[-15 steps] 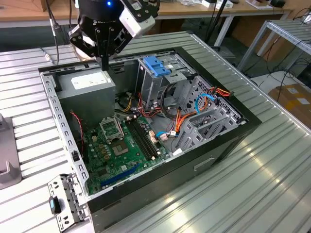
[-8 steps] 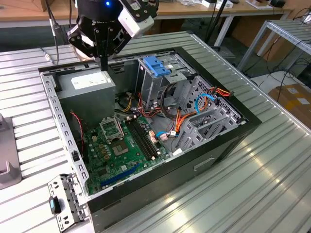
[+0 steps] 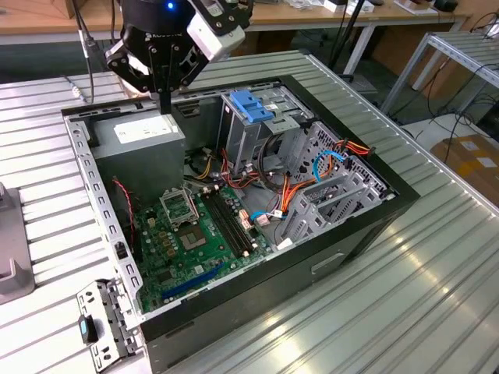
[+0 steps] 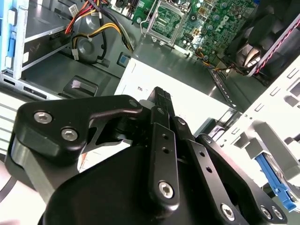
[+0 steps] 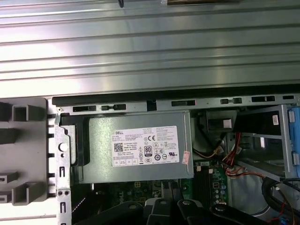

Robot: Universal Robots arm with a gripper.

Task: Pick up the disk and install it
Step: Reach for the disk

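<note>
An open computer case [image 3: 352, 238] lies on its side on a ribbed, shiny metal bench [image 3: 437, 265]. Its open side faces up, I judge so that I can reach in from above.

My black claw [image 3: 165, 107] hangs just above the power supply [image 3: 144, 134], a plain grey steel box with a white label. The box sits in the case's far corner, on the exterior view's left. My fingers [image 4: 161, 101] are clenched together and grasp nothing.

A green circuit board [image 3: 187, 241] lines the case floor, studded with small parts. At the case's far edge, towards the exterior view's right, stands a tall cage [image 3: 261, 144] of perforated grey sheet metal. It is topped by a blue plastic bracket [image 3: 251, 105]. Orange and red wires [image 3: 290, 191] loop loosely beside it.

A grey plastic rack [image 5: 18, 154] with square pockets lies on the bench, outside the case wall beside the power supply. In the second wrist view, a bright blue plastic strip against silver metal appears there. I take this to be the disk [image 4: 276, 185], parked apart from my claw.
</note>
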